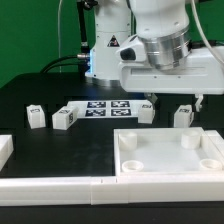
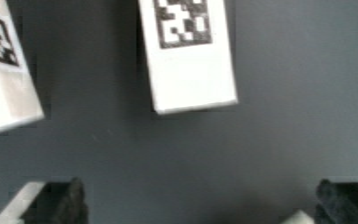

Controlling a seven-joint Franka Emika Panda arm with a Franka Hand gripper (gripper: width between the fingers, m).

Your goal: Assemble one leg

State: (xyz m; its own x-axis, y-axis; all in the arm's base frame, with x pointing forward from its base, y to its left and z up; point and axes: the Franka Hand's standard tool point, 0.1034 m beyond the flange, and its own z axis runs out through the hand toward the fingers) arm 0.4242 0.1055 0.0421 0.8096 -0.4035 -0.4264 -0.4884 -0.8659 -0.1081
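Observation:
Several small white legs with black-and-white tags lie on the black table: two at the exterior view's left (image 1: 35,117) (image 1: 65,118), one in the middle (image 1: 146,112) and one further right (image 1: 183,114). My gripper (image 1: 176,101) hangs open and empty just above the two right-hand legs. In the wrist view one leg (image 2: 194,55) and part of another leg (image 2: 2,70) lie ahead of the gripper (image 2: 202,206). Bare table and a white corner of something show between the dark fingertips (image 2: 51,205).
The large flat white panel (image 1: 168,168) with round corner recesses lies at the front right. The marker board (image 1: 105,107) lies between the legs. A white rail (image 1: 50,186) runs along the front, with a white block (image 1: 5,150) at the left edge.

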